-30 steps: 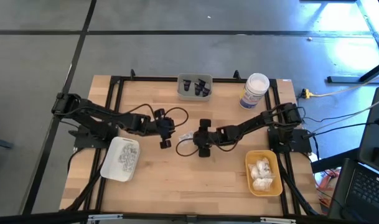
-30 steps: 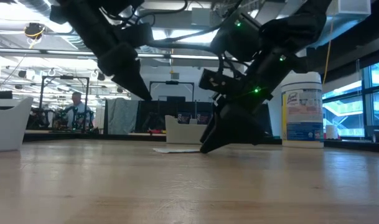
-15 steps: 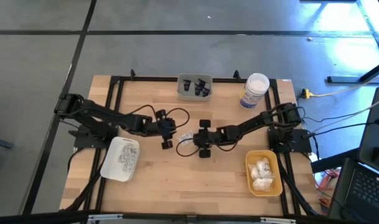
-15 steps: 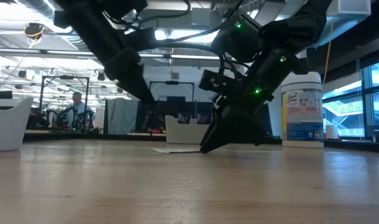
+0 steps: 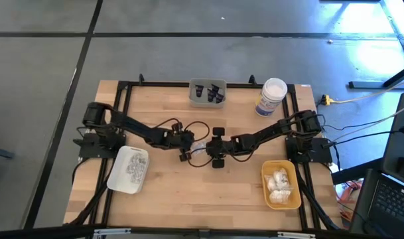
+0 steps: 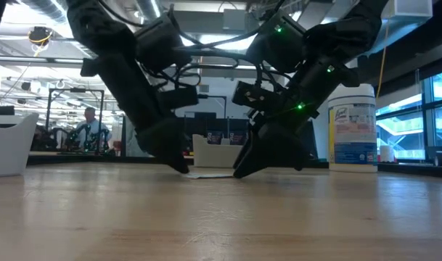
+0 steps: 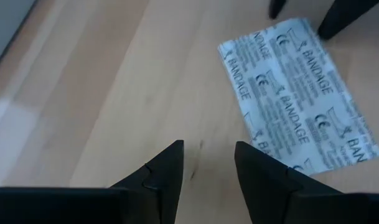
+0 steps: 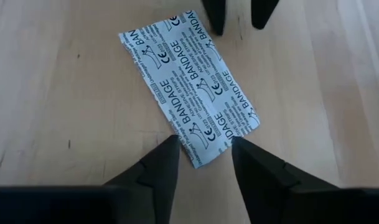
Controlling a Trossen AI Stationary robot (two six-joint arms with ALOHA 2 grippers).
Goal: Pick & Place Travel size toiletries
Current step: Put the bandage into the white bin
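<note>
A flat white packet printed "BANDAGE" (image 8: 189, 87) lies on the wooden table near its middle (image 5: 198, 147). My right gripper (image 8: 203, 142) is low over the end of the packet nearest the right arm. It is open, with a fingertip on either side of one corner of that end. My left gripper (image 7: 209, 149) is open and low over bare wood just short of the packet's other end (image 7: 301, 93). In the high view it is left of the packet (image 5: 186, 155). Nothing lies between its fingers. My right gripper slants down from the table's right, and its fingertips (image 8: 173, 144) straddle the packet's corner (image 8: 205, 155). The packet lies flat on the table. Whether the fingertips touch it, I cannot tell.
A grey tray (image 5: 207, 93) with small dark items stands at the far middle, and a white jar (image 5: 271, 96) at the far right. A white tray (image 5: 129, 169) of silvery packets is near left, and a yellow tray (image 5: 280, 184) of white bundles near right. A person (image 6: 88, 127) sits in the room behind.
My left gripper has come down and moved toward the table's right, from well above the wood to just beside the packet. The packet has stayed where it was.
</note>
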